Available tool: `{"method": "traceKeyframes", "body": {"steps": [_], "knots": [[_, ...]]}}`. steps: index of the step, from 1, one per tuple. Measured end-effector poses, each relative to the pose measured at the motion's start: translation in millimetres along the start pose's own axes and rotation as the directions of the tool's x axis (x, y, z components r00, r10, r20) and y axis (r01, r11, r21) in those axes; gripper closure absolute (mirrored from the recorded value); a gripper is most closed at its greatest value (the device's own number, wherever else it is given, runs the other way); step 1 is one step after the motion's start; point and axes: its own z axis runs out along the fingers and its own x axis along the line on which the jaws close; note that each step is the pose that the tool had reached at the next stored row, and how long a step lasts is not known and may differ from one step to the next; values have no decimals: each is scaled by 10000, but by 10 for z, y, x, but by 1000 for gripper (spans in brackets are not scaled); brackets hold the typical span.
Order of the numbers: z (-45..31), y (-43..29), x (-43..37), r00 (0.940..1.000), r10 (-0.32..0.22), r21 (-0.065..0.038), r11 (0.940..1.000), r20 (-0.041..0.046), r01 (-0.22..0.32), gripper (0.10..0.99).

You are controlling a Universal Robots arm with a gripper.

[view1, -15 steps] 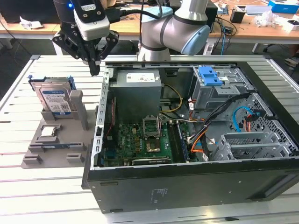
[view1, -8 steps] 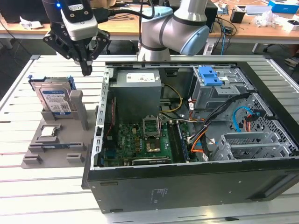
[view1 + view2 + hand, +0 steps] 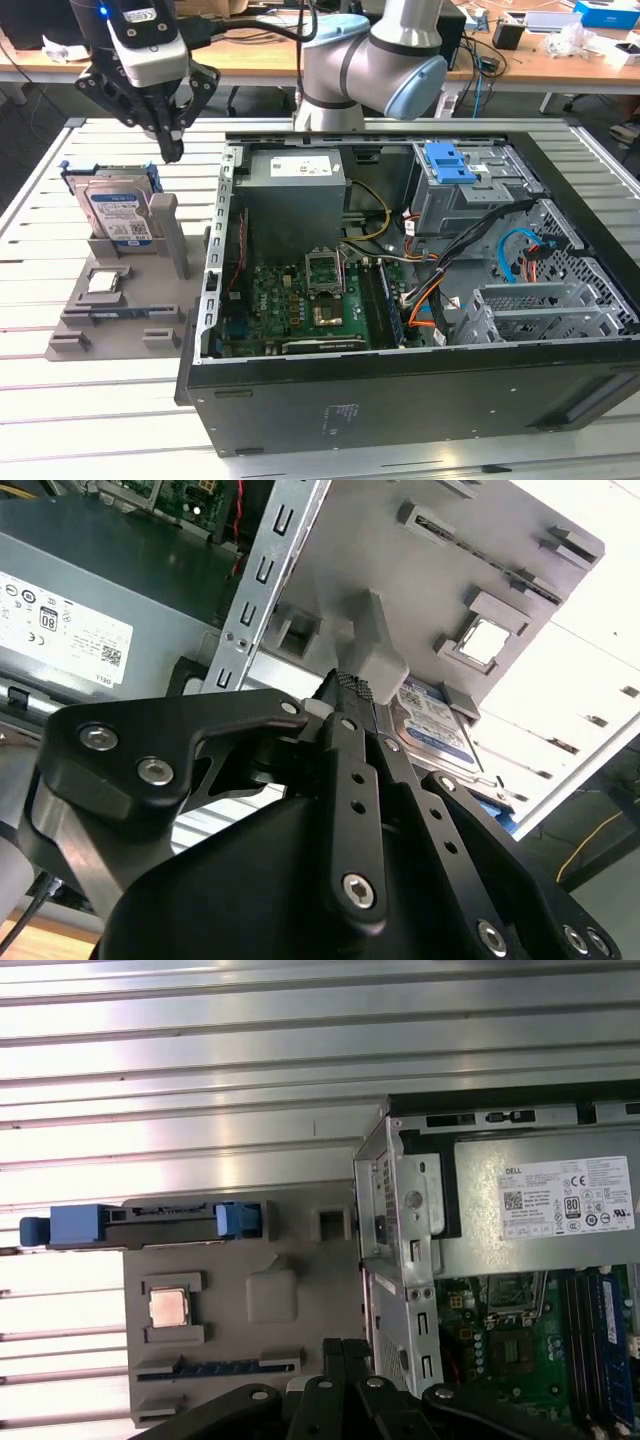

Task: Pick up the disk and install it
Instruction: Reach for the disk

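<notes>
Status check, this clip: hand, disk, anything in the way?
Hand shut, empty, above the stand. Disk upright in stand, not yet picked. Nothing between them.

In the second wrist view the black pincer (image 3: 352, 688) took up the foreground, its two fingers pressed together with nothing between them. Their tip hung above the upright post of a grey holder (image 3: 440, 570). The disk (image 3: 432, 718) stood in that holder just beside the fingers, its blue-and-white label partly hidden behind them. A small square silver chip (image 3: 482, 640) sat in a recess of the holder, apart from the disk. The holder rested on a pale slatted bench (image 3: 600, 610). Beside the holder ran the slotted metal edge of a computer case (image 3: 265, 575), with a grey power supply (image 3: 130, 570) bearing a white label inside it.
</notes>
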Motion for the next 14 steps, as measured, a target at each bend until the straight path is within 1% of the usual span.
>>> {"method": "traceKeyframes", "body": {"steps": [3,4,14], "knots": [[-1,-4,56,10000,0,0,10000,0,0,980],[-2,-7,90,10000,1,0,10000,0,-1,980],[-6,-19,251,10000,0,0,10000,1,0,980]]}}
